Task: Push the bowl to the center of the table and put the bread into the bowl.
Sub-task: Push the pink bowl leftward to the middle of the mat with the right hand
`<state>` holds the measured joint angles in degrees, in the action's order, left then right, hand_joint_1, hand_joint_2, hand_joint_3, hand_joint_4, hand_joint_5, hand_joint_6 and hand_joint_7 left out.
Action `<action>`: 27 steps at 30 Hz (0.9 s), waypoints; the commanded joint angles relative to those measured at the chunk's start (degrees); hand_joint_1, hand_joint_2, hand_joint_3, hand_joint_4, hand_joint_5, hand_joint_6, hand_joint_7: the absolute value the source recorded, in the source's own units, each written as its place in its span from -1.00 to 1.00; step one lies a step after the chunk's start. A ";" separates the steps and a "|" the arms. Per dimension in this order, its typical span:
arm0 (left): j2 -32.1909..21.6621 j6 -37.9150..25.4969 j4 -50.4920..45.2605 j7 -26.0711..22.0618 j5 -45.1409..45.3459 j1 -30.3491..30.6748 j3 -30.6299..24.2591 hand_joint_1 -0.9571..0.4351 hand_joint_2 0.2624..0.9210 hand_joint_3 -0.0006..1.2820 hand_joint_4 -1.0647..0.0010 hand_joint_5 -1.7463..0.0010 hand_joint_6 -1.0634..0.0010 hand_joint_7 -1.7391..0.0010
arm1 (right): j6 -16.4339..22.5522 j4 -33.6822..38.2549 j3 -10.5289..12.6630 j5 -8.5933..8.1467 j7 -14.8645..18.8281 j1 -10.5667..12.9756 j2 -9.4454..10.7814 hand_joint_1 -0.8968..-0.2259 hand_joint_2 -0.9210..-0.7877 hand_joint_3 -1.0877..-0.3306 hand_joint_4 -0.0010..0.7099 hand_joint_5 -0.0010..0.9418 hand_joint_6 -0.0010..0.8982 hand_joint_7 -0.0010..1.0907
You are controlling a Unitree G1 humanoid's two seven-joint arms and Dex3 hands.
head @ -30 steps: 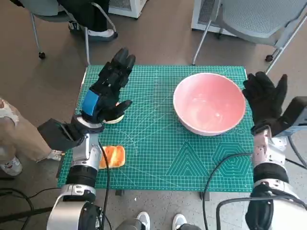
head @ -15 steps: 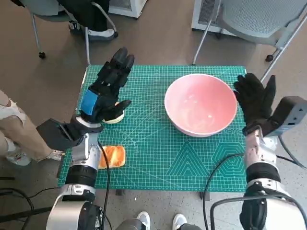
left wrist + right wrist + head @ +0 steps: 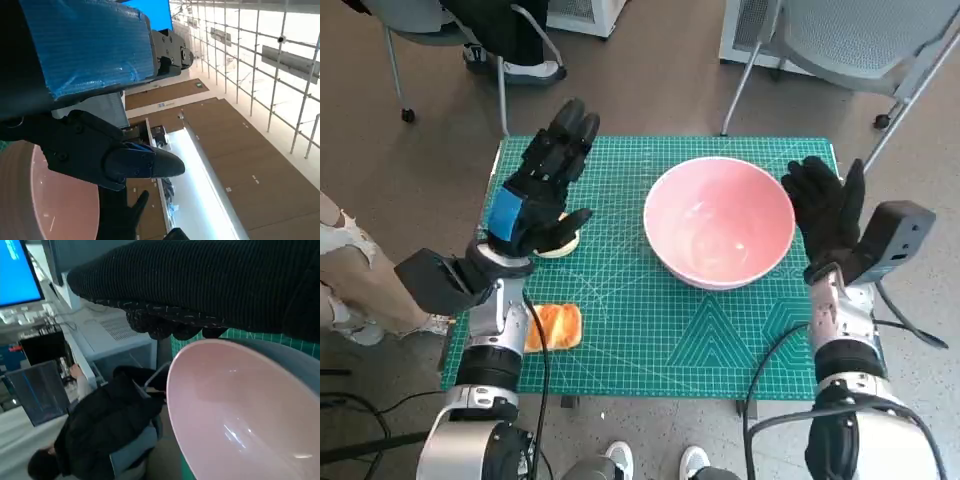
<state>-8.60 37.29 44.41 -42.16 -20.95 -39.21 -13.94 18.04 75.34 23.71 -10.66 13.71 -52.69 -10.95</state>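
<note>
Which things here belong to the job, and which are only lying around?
Belong to the job:
- pink bowl
- bread
- right hand, against the bowl's side
- left hand, raised and holding nothing
- green mat

Only lying around:
- grey chair
- pale round item under the left hand, mostly hidden

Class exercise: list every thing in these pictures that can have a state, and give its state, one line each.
bowl: upright, empty, on the mat, the right hand flat against its side.
bread: lying on the mat near the front left edge, not in the bowl.
left hand: raised over the mat, fingers apart, holding nothing.
right hand: open, fingers spread.
</note>
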 commanded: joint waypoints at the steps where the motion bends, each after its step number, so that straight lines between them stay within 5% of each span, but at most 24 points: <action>1: -0.22 -0.67 -1.45 0.14 -0.46 0.96 0.10 -0.56 1.00 -0.61 0.90 1.00 0.64 0.99 | -0.56 0.65 -0.39 0.32 0.47 1.06 0.99 -0.18 -1.00 -0.23 -0.54 -0.99 -0.45 -0.76; 27: 0.04 -1.87 -3.27 0.69 -0.44 2.03 0.25 -0.57 1.00 -0.61 0.91 1.00 0.64 0.99 | 0.42 0.72 -1.41 0.79 1.90 0.14 4.23 -0.27 -1.00 -0.11 -0.52 -0.99 -0.47 -0.79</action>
<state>-8.58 35.89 42.05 -41.73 -20.96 -37.80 -13.89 19.17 75.33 22.33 -9.87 15.19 -52.89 -7.55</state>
